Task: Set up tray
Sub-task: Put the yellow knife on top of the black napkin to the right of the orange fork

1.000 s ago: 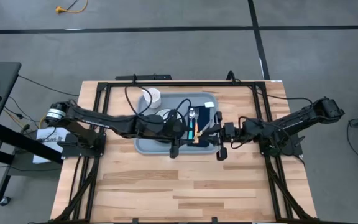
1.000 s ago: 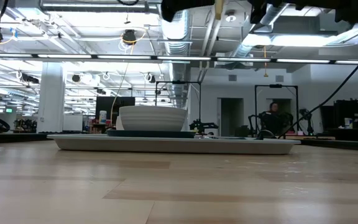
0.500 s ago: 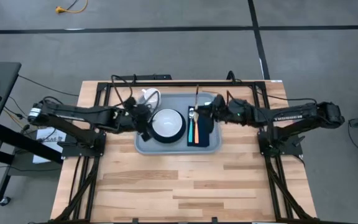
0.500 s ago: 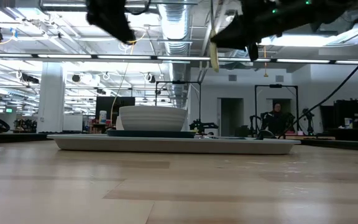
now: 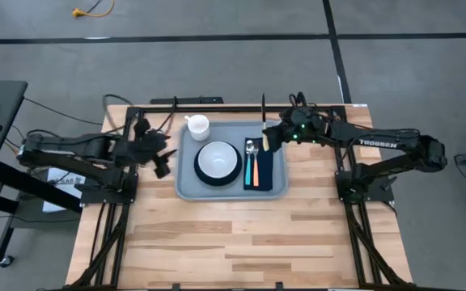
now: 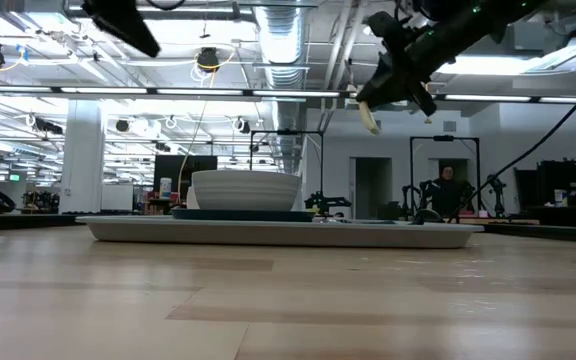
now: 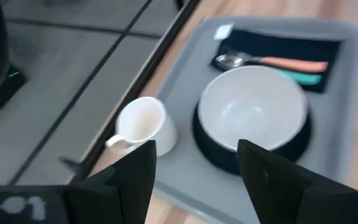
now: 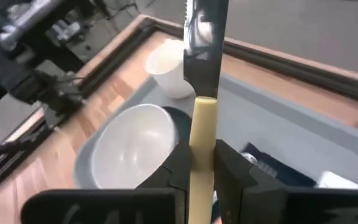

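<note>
The right gripper (image 8: 202,163) is clamped on a knife (image 8: 204,93) with a pale handle, high above the tray (image 5: 186,182). That knife looks like the last piece. Below it, the light grey-blue tray already holds a spoon and a fork (image 5: 251,162) on a navy cloth (image 5: 275,174), a white bowl (image 5: 218,159) and a cup (image 5: 197,125). The left gripper (image 5: 154,153) waits beside the tray, fingers apart.

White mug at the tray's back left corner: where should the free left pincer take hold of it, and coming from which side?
Grip the white ceramic mug across its rim wall, coming straight down from above. It stands upright with its mouth open, and its small handle points off the light grey-blue plastic tray. The white bowl stands close beside it, so a side approach looks cramped. The open left pincer waits nearby.
</note>
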